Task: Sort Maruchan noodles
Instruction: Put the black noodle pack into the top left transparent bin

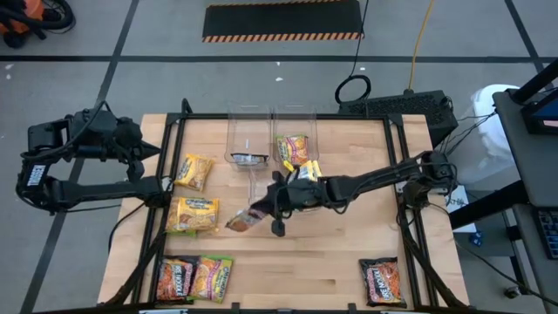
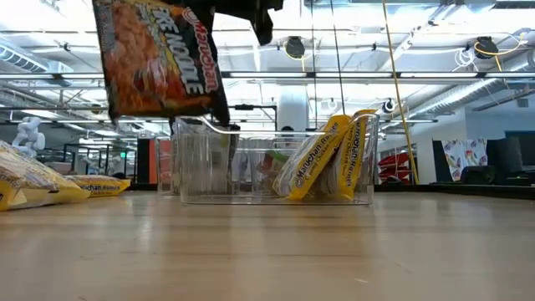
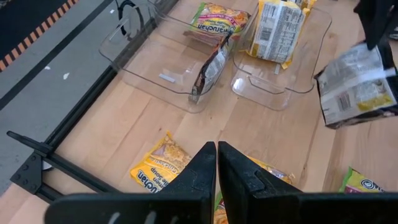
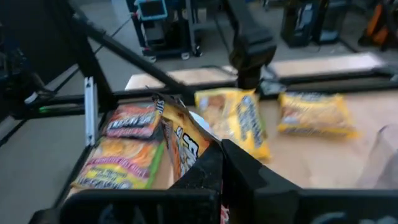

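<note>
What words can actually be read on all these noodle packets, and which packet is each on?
"...RE NOODLE" with part of "Maruchan": on the dark packet hanging from the right hand.
"Maruchan Ramen": on the yellow packets leaning in the clear bin.
"...uchan": on the yellow packet lying on the table, left wrist view.
"Maruchan": on the green-and-pink packet in the bin.
Back-panel print and all other packets: too small or blurred.

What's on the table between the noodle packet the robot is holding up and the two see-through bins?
A third clear bin, with yellow packets in it: the high view shows it between the held packet and the clear bins.
</note>
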### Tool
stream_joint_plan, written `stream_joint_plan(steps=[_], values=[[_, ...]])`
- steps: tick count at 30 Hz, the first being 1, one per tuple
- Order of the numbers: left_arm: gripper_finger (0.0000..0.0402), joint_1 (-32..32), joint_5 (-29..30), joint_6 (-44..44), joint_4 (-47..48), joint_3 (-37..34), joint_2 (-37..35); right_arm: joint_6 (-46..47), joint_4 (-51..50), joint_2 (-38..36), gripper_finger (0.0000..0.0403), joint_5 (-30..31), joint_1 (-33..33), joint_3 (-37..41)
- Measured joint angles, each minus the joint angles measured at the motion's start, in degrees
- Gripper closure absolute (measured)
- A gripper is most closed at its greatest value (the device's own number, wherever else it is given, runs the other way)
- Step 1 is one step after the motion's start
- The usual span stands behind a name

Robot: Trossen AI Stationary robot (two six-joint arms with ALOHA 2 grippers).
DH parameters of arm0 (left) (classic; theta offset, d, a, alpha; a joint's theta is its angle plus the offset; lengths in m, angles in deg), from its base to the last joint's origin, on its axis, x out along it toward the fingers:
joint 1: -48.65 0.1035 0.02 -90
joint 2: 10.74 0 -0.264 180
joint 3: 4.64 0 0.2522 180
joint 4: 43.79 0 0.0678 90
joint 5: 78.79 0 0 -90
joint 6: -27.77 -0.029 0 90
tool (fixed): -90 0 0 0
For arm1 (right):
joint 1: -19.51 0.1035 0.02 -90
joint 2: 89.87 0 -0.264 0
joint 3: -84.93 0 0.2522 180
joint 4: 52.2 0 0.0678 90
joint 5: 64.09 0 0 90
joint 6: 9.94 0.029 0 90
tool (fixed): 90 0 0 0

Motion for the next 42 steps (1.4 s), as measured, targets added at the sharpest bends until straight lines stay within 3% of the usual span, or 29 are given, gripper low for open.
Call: stream_joint_plan(steps=[14,23,42], values=[[0.038,0.0,0.11,0.0,0.0,0.0,0.0,-12.12,0.06,-0.56,0.0403,-1.13,-9.01,-5.93],[0.038,0.0,0.11,-0.02,0.0,0.0,0.0,-13.46,2.72,-0.51,0.0403,-7.69,-16.68,-6.4],[0.038,0.0,0.2,-0.02,-0.16,0.0,0.0,-13.52,12.11,0.01,0.0403,-12.3,-29.87,-6.4]])
